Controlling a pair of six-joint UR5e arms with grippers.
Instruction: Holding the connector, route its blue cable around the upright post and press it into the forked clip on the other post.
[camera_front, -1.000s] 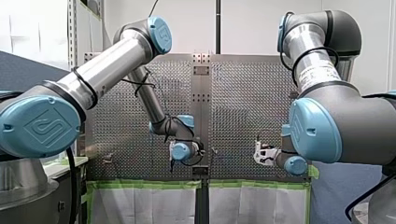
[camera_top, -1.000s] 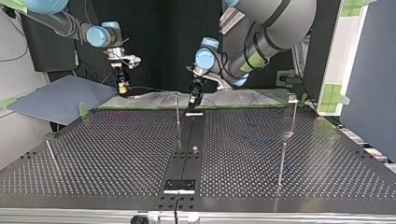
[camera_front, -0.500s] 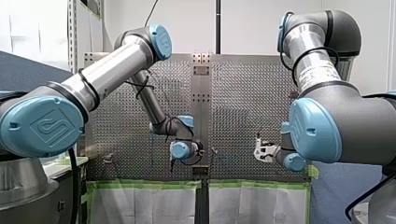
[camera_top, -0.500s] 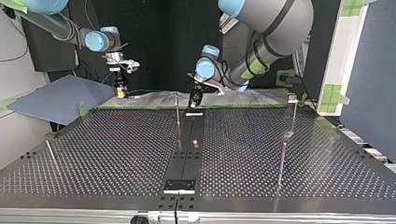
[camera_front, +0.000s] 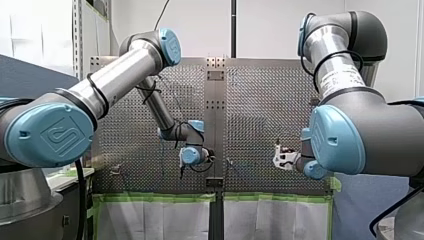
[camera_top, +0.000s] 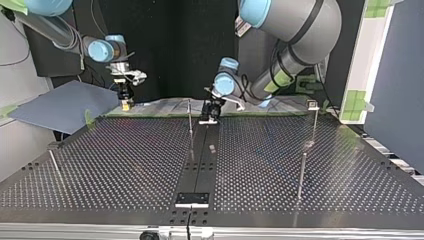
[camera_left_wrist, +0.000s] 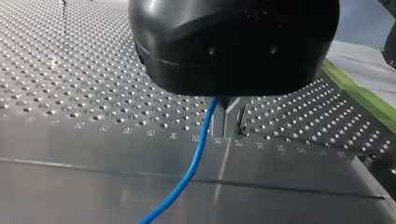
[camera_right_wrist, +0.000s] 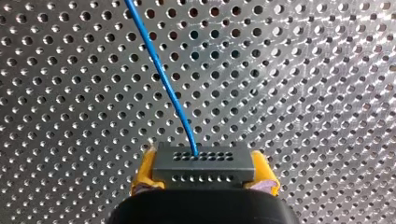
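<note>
clamping the grey connector (camera_right_wrist: 203, 161) between its yellow pads (camera_right_wrist: 141, 176), my right gripper (camera_right_wrist: 203, 175) points straight down at the perforated table (camera_right_wrist: 303, 93). the connector's long axis lies crosswise, running from one pad to the other. its face with two rows of small holes points away from the gripper, toward the table. the blue cable (camera_right_wrist: 159, 70) leaves one hole of the farther row and runs ahead of the gripper, slanting off to one side.

in the top view this gripper (camera_top: 125, 100) hangs over the table's far edge at the view's left. my left gripper (camera_top: 209, 115) sits low near the middle of that far edge, just beside a thin upright post (camera_top: 190, 120), on the post's right in that view. in the left wrist view the cable (camera_left_wrist: 187, 172) comes out from under the black gripper body and trails back over the table toward the camera. whether that gripper is clamped on it cannot be told.

a second post (camera_top: 314, 122) with a small head stands well apart, at the top view's right.
</note>
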